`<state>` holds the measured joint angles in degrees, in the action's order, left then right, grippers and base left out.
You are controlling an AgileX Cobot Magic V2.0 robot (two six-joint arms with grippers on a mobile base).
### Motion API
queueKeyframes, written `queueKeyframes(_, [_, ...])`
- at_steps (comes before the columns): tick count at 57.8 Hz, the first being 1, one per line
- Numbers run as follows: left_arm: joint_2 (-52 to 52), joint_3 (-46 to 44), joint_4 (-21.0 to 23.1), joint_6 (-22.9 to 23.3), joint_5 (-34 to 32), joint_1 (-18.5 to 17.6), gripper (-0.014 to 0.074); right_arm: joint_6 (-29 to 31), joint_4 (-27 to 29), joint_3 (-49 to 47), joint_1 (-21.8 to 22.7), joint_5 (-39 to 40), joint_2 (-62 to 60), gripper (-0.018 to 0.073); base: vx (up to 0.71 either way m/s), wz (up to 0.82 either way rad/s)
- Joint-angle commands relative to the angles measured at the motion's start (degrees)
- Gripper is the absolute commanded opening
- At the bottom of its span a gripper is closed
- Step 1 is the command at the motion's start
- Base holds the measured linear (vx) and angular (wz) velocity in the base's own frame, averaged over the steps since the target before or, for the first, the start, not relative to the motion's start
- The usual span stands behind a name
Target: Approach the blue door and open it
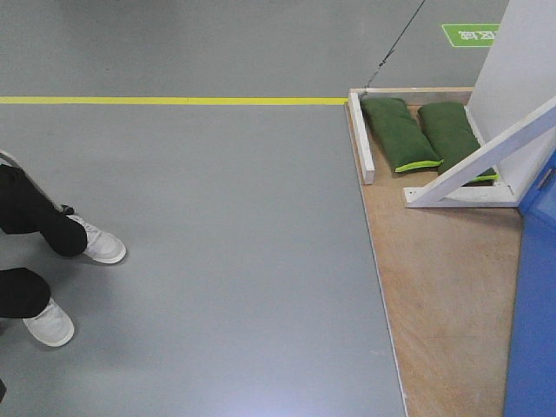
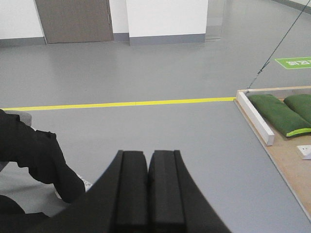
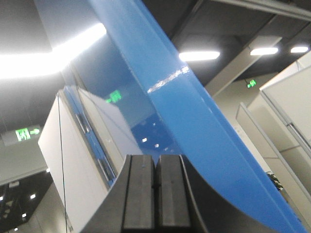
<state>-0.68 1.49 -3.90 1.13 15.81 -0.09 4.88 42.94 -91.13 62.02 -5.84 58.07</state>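
The door (image 3: 194, 121) is judged stiff, heavy and glossy-slick; hold is best taken at its handle, unseen here. Both arms' jaws are pressed together, empty.

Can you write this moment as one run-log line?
left gripper shut, empty | right gripper shut, empty | blue door fills right wrist view

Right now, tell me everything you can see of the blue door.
The blue door is a bright-blue, glossy panel, standing upright at the front view's right edge over the plywood platform, beside the white brace. From the right wrist, its face mirrors ceiling lights and a green sign; its lighter edge runs past the shut right gripper. Contact there is unclear. No handle shows.
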Motion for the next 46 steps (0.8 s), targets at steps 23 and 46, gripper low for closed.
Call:
queueKeyframes(23, [-0.74, -1.49, 0.12, 0.39, -4.81, -0.37, 0.0073, 0.29, -5.43, -14.82, 2.66, -3.63, -1.3, 0.0012, 0.0, 0.0])
queueKeyframes(46, [-0.74, -1.49, 0.12, 0.39, -4.81, -0.37, 0.0073, 0.29, -17.99, -15.8, 2.66, -20.33, -1.3, 0.0012, 0.0, 0.0])
